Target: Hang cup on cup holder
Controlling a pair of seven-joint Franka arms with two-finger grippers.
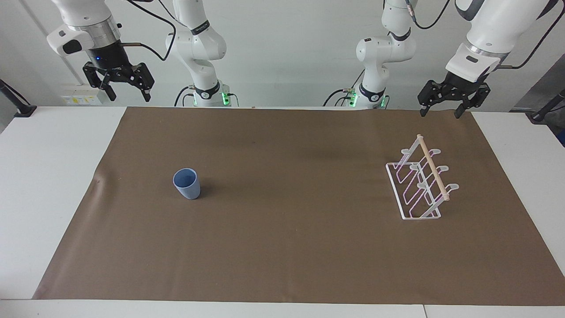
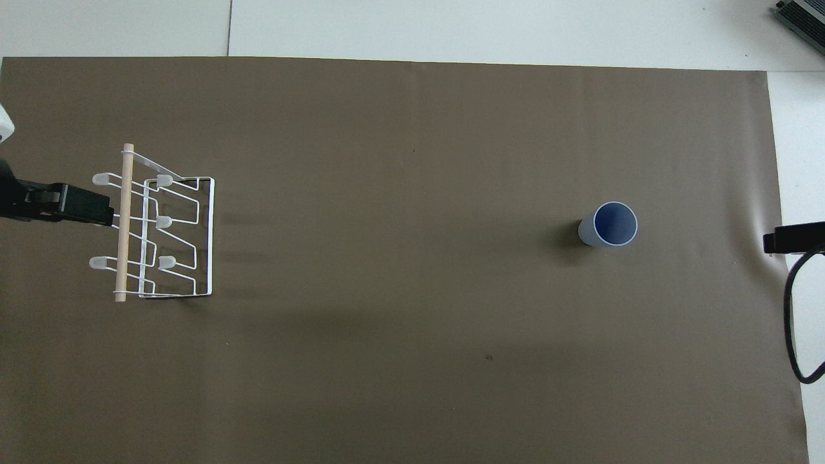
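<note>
The light-blue cup (image 1: pixel 186 183) stands upright, mouth up, on the brown mat toward the right arm's end of the table; it also shows in the overhead view (image 2: pixel 609 224). The white wire cup holder (image 1: pixel 421 183) with its wooden dowel stands toward the left arm's end, with nothing on its prongs; it also shows in the overhead view (image 2: pixel 155 222). My right gripper (image 1: pixel 129 95) is open and empty, raised over the right arm's end of the table. My left gripper (image 1: pixel 440 112) is open and empty, raised near the holder. In the overhead view the left gripper (image 2: pixel 77 205) lies beside the holder and the right gripper (image 2: pixel 783 239) at the mat's edge.
A brown mat (image 1: pixel 282 247) covers most of the white table (image 1: pixel 44 176). A black cable (image 2: pixel 796 322) loops down near the right gripper. Both arm bases stand at the table's edge by the robots.
</note>
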